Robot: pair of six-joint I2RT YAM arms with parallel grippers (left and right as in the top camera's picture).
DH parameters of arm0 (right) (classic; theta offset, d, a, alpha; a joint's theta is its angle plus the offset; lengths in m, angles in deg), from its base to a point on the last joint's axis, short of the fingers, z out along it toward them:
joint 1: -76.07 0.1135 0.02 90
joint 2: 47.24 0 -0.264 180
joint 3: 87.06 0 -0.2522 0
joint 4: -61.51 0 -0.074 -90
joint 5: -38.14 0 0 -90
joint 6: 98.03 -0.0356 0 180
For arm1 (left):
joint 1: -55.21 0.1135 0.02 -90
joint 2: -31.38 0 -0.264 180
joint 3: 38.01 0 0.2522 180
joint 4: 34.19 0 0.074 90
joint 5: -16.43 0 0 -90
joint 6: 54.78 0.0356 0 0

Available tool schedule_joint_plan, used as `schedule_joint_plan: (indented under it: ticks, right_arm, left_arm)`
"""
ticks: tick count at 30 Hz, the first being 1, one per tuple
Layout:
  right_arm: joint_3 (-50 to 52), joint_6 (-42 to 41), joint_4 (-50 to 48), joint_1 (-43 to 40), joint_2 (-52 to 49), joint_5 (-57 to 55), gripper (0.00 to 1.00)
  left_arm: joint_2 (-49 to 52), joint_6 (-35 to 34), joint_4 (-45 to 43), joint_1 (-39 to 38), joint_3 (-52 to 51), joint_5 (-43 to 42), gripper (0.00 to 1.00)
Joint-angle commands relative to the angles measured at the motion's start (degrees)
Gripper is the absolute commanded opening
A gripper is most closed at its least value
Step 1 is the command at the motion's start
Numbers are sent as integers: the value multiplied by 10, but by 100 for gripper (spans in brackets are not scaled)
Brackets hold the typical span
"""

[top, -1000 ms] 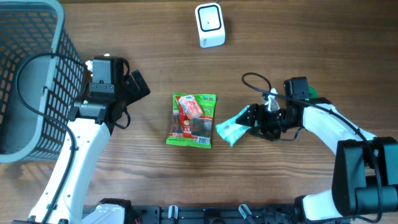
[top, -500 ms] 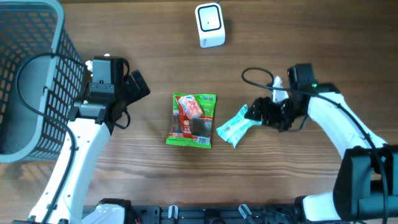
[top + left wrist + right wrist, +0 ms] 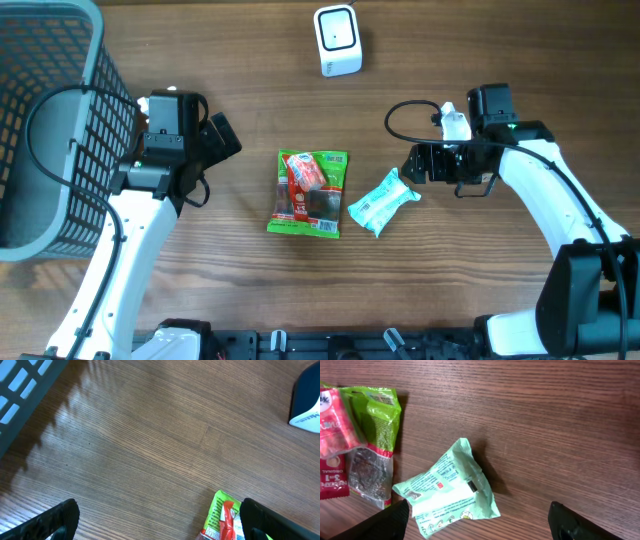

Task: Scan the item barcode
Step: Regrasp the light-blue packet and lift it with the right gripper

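Overhead, I see the right gripper [image 3: 414,165], jaws apart, just right of the pale green packet [image 3: 382,203]; left gripper [image 3: 222,135] also spread wide.

**Items and scanner: condition and position**

The small mint-green plastic sachet [image 3: 382,201] lies loose on the wooden table [image 3: 480,300]. It is crumpled and set diagonally, printed face up, with a small dark patch showing. Just beside it lies the green-and-red flat snack packet [image 3: 310,192], face up. Contact between the two cannot be determined. The white rounded box-shaped scanner [image 3: 337,40] sits well apart from both, near the far table edge.
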Motion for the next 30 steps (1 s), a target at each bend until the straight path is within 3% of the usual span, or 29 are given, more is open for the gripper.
schedule_joint_plan:
  ticks: [1,12,18,20,21,22,25,30]
  right_arm:
    - [12,11,-13,1,8,-7,88]
    - [58,28,-68,36,-50,38,84]
    - [58,21,-86,91,-96,-49,80]
    - [58,8,-99,100,-108,-68,70]
    - [58,8,-101,100,-109,-68,59]
    - [58,8,-100,100,-106,-61,38]
    - [47,14,-89,90,-94,-20,6]
    - [16,59,-67,68,-19,38,4]
  left_arm:
    - [0,1,-2,4,4,5,100]
    - [0,1,-2,4,4,5,100]
    - [0,1,-2,4,4,5,100]
    - [0,1,-2,4,4,5,100]
    - [0,1,-2,4,4,5,100]
    - [0,1,-2,4,4,5,100]
    - [0,1,-2,4,4,5,100]
    - [0,1,-2,4,4,5,100]
